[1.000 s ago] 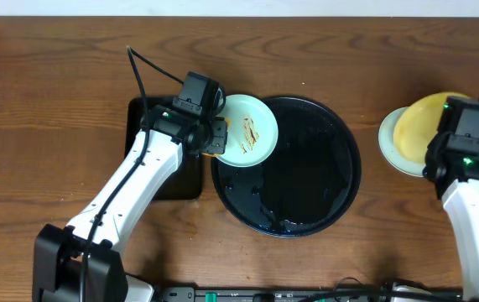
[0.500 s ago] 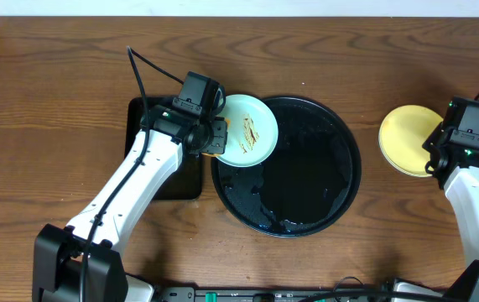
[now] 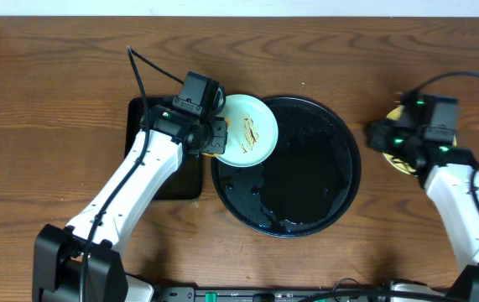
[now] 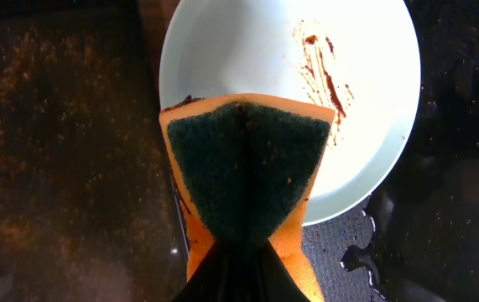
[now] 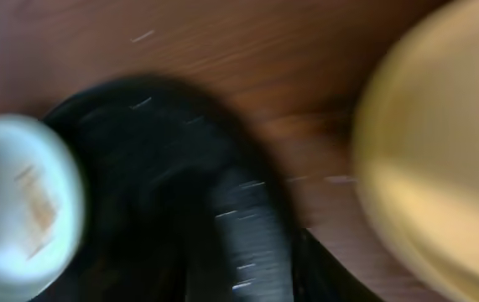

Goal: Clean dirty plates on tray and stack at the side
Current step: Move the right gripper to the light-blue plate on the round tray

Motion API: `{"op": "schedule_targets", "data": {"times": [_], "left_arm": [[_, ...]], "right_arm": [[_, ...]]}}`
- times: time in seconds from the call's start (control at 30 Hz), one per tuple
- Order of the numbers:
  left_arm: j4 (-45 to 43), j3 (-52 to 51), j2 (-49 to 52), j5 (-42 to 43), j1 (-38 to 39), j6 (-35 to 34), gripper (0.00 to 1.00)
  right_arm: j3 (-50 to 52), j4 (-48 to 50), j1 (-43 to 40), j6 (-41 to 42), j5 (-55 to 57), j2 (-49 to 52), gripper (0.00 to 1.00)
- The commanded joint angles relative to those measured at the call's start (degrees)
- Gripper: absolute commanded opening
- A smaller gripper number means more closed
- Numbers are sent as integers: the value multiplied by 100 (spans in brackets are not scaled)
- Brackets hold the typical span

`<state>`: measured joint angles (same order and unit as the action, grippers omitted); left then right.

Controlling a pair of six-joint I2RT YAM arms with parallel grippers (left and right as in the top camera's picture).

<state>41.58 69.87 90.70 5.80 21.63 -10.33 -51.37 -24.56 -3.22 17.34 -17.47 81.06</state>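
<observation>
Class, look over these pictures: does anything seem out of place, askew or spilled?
The pale plate sits askew, overhanging the tray's upper-left rim, with brown streaks on it. What look like wet patches glisten on the tray's front.

The right arm (image 3: 453,180) is covering nearly all of the yellow plate (image 3: 402,164) from overhead. The right wrist view is smearing badly, too blurred to tell how its jaws are standing. The sponge (image 4: 243,168) is hiding the pale plate's (image 4: 306,84) lower-left rim, and the left gripper (image 4: 241,256) is running off the bottom edge
</observation>
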Motion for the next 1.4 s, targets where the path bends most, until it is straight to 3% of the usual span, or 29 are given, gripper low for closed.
{"op": "schedule_targets", "data": {"times": [0.0,0.3,0.5,0.73,0.87,1.03,1.23,1.37], "left_arm": [[-2,31,-15,-48,-7,17,8],[-2,31,-15,-48,-9,17,8],[-2,31,-15,-48,-9,17,8],[-2,31,-15,-48,-7,17,8],[0,31,-15,-48,-7,15,8],[0,31,-15,-48,-7,17,8],[-2,31,-15,-48,-7,15,8],[-2,31,-15,-48,-7,15,8]], "right_arm": [[50,22,555,57,-573,168,40],[50,758,2035,1147,-570,1115,37],[50,1495,2581,1797,-428,1792,36],[50,1993,2889,1891,96,2393,31],[50,2074,2918,1886,101,2531,11],[46,2107,2828,1884,116,2518,1],[46,1956,2577,1698,271,2321,1],[46,1558,2420,984,758,2035,1]]}}
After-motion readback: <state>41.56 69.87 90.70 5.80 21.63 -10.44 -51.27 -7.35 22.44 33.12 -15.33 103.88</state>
